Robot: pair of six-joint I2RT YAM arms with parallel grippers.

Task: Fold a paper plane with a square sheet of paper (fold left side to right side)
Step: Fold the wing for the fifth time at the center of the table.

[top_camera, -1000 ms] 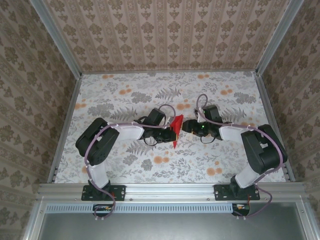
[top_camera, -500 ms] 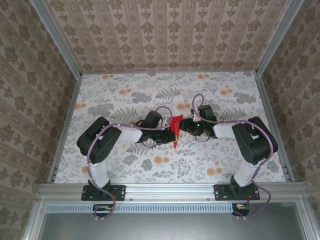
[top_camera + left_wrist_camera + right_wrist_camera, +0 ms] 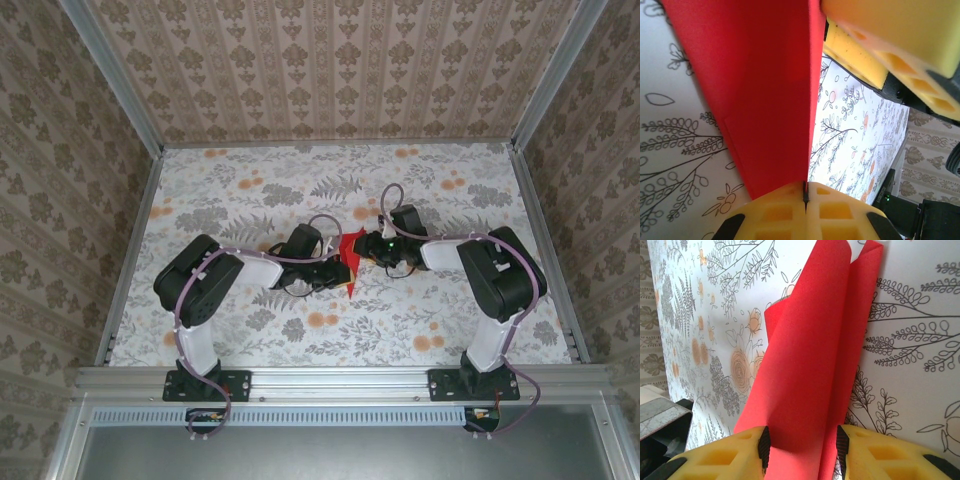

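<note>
The square sheet of paper (image 3: 349,252) is bright red, creased and partly folded, and it stands up off the table's middle between the two grippers. My left gripper (image 3: 338,273) is shut on the sheet's near edge. In the left wrist view its yellow fingers (image 3: 775,212) pinch the red paper (image 3: 755,90) at the gripper (image 3: 805,192). My right gripper (image 3: 368,249) reaches in from the right. In the right wrist view the gripper (image 3: 802,445) is open, and the loosely folded paper (image 3: 810,365) runs between its fingers (image 3: 867,455).
The patterned tabletop (image 3: 250,200) has orange flower blotches (image 3: 322,320) near the paper. Aluminium rails (image 3: 130,230) and wallpapered walls close in the table on three sides. The right gripper's yellow fingers (image 3: 890,45) hang close over the paper in the left wrist view.
The right arm has swung left and brought its gripper onto the red paper, with its jaws narrowing. The left gripper has kept its pinch and shifted slightly.
</note>
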